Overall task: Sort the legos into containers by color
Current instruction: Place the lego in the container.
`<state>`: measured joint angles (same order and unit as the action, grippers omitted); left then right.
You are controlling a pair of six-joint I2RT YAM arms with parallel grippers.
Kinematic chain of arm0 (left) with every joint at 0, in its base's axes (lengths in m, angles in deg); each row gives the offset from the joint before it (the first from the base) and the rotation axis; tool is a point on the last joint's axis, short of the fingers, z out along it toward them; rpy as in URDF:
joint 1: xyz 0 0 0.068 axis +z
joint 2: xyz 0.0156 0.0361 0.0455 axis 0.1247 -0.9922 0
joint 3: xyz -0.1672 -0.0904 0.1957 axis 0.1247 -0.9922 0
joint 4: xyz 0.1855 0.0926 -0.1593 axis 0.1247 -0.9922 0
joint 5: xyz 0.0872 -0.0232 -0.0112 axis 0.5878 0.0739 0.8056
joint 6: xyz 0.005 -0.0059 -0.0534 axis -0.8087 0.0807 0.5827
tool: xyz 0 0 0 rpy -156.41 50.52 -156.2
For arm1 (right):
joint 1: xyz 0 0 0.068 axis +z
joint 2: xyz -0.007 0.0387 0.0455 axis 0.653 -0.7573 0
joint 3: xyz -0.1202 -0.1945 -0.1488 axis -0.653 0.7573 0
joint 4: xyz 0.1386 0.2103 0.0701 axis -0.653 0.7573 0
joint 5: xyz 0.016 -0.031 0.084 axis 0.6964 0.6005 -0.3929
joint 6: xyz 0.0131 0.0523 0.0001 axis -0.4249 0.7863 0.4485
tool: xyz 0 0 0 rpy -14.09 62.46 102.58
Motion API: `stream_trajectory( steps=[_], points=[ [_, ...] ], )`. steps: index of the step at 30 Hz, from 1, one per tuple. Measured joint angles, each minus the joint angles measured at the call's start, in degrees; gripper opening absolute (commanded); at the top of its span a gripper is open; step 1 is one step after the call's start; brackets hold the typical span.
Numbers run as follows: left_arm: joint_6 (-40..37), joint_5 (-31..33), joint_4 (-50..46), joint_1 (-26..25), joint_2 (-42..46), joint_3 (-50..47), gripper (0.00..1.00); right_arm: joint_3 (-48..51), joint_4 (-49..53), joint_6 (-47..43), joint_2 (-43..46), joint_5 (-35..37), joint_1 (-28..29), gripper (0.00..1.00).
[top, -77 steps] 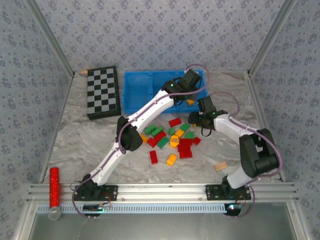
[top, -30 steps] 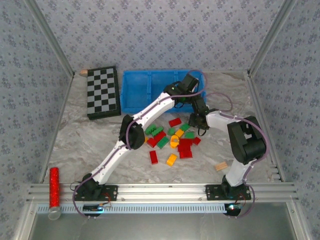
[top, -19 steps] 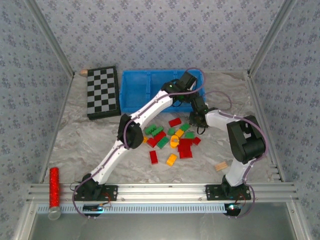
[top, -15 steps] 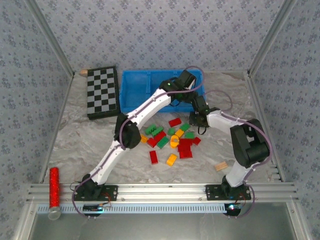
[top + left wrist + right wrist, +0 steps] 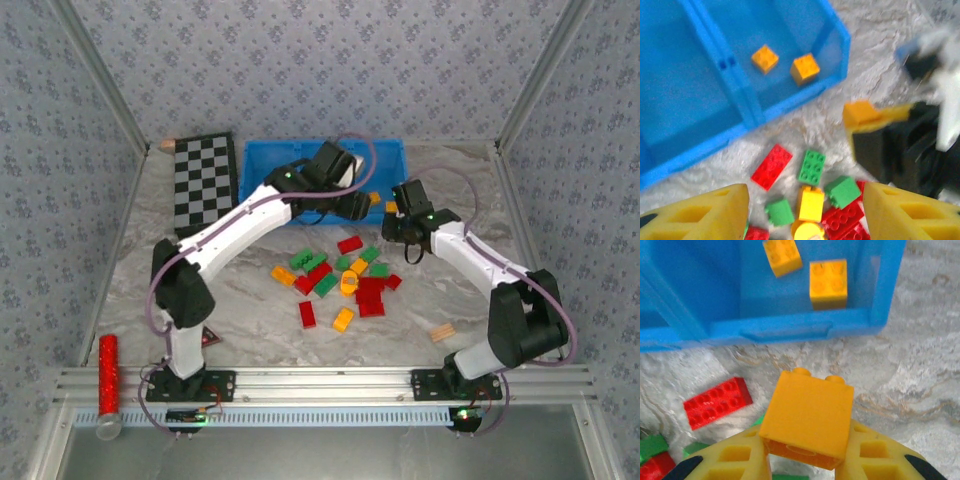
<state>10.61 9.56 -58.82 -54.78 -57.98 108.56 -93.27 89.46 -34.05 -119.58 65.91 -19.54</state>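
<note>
- Although two orange bricks (image 5: 828, 282) lie already in the right compartment of the blue tray (image 5: 790, 330), we judge the sorting to be in its early part: most legos (image 5: 345, 280), red, green and orange, are on the table (image 5: 200, 290) in front of the tray
- The right gripper (image 5: 805, 455) pinches one orange brick (image 5: 807, 422), above the table just before the tray wall; we think it belongs in the same compartment
- The left gripper (image 5: 805, 215) is spread, nothing between its fingers, above the front part of the tray
- The right wrist view gives us the grip and the studs clearly; in the top view this brick is a small orange spot
- The top view gives us the whole pile; the left wrist view shows no brick in the visible part of the middle compartment
</note>
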Motion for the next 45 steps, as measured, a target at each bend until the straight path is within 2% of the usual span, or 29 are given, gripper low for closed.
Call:
stream_trajectory(
  steps=[5, 12, 23, 38, 45],
  points=[
    [2.6, 0.7, 2.1, -1.8, 6.9, -16.2, 0.62, -10.4, 0.0, -3.5, -6.1, -0.4, -1.2, 0.25],
    [8.0, 2.2, 4.7, -7.5, 8.0, -25.0, 0.62, -20.3, -0.3, -7.0, -16.9, -1.8, -2.2, 0.25],
    [15.1, 3.9, 8.0, -9.4, 3.7, -25.2, 0.62, -25.4, 0.1, -9.2, -27.1, -3.2, -2.5, 0.27],
    [20.0, 3.9, 8.0, -11.4, -3.1, -22.2, 0.61, -25.6, 0.1, -10.1, -29.6, -4.8, -2.8, 0.46],
    [21.7, 4.1, 8.0, -11.4, -5.9, -22.1, 0.61, -25.6, 0.1, -10.2, -29.6, -5.2, -2.8, 0.49]
  ],
)
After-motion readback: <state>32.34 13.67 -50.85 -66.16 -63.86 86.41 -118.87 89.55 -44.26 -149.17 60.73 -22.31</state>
